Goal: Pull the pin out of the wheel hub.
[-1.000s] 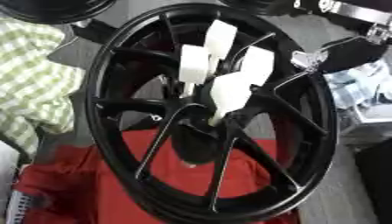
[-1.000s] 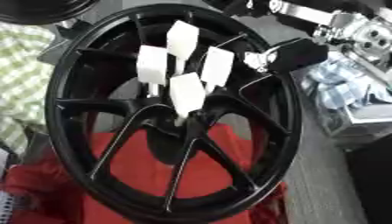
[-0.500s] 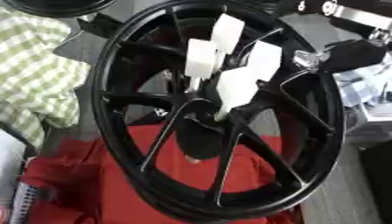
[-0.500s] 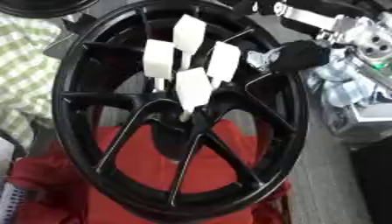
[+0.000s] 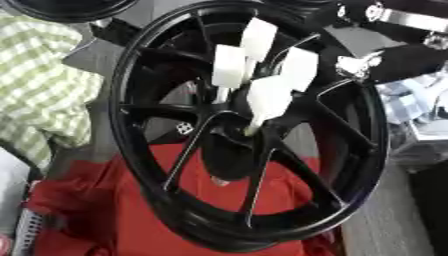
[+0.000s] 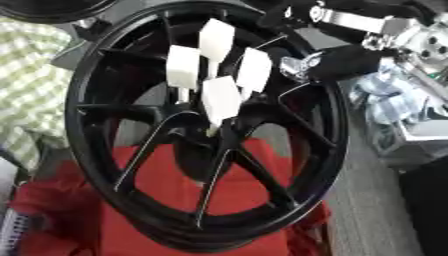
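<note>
Left eye view shows the big black wheel (image 5: pixel 249 125) lying on its side, tipped a bit, on a red cloth (image 5: pixel 105 210). I think the cloth is there so the wheel does not slip or get scratched. The wheel faces up so I can reach its middle.

Four white pins (image 5: pixel 267 97) stick out of the hub (image 5: pixel 232 150), close together like a little bunch. Each has a flat white top and a thin stem going into the hub. The flat tops look easy to pinch, so that is where I would take hold. One pin must be pulled up out of the hub.

My right hand (image 6: pixel 337 62) comes in from the top right. It sits just beside the wheel rim, near the pins but not on them. I cannot tell if its fingers are curled or straight, because it is dark against the dark wheel. I see nothing held in it. My left hand is not in sight.

A green checked cloth (image 5: pixel 44 95) lies off to the left, away from the job. All four pins are in the hub, so the pull is not yet done.
</note>
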You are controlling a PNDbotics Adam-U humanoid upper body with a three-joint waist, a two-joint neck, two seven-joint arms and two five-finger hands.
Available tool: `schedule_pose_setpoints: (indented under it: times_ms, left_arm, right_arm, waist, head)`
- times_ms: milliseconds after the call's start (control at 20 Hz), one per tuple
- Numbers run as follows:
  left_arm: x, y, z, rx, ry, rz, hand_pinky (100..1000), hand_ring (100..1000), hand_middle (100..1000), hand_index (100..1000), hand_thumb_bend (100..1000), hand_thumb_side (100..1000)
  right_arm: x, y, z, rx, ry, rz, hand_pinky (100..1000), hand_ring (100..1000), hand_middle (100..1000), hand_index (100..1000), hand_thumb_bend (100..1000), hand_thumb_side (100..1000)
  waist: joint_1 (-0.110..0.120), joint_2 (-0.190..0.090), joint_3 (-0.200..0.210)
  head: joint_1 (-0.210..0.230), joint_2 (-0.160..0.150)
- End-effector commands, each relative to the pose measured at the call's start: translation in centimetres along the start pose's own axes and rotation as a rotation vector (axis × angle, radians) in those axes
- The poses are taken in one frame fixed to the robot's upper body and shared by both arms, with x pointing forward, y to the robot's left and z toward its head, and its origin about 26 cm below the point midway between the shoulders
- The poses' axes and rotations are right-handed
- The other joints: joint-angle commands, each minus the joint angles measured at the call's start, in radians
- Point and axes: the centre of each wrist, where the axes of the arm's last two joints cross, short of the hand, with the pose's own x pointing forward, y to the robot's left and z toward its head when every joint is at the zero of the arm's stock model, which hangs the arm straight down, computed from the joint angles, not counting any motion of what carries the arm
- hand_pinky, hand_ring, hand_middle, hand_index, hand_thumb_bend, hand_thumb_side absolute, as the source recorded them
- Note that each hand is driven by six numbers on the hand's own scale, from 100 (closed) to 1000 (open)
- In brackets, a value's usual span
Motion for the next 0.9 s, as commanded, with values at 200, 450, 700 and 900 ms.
schedule_pose_setpoints:
  times_ms: [200, 450, 700, 900]
  left_arm:
    - [0.4, 0.6, 0.5, 0.021, 0.006, -0.029, 602, 690, 590, 743, 100, 745]
    - [0.3, 0.7, 0.7, 0.027, 0.012, -0.033, 602, 689, 591, 743, 100, 747]
    - [0.3, 0.7, 0.7, 0.029, 0.011, -0.033, 603, 689, 591, 743, 100, 749]
    - [0.3, 0.6, 0.6, 0.026, 0.01, -0.032, 603, 689, 591, 743, 100, 749]
  right_arm:
    - [1.4, -1.0, -0.7, 0.037, -0.063, -0.065, 1000, 985, 965, 938, 100, 448]
    - [1.6, -0.9, -1.0, 0.06, -0.074, -0.053, 1000, 988, 968, 939, 100, 506]
    - [1.4, 0.0, -1.4, 0.078, -0.06, -0.04, 1000, 990, 970, 940, 100, 530]
    - [1.4, 0.5, -1.7, 0.084, -0.054, -0.03, 1000, 993, 975, 941, 100, 530]
  waist:
    - [0.003, -0.041, -0.032]
    - [0.004, -0.041, -0.039]
    - [0.006, -0.036, -0.037]
    - [0.01, -0.029, -0.034]
  head:
    - [0.032, 0.022]
    - [0.038, 0.022]
    - [0.041, 0.015]
    - [0.045, 0.008]
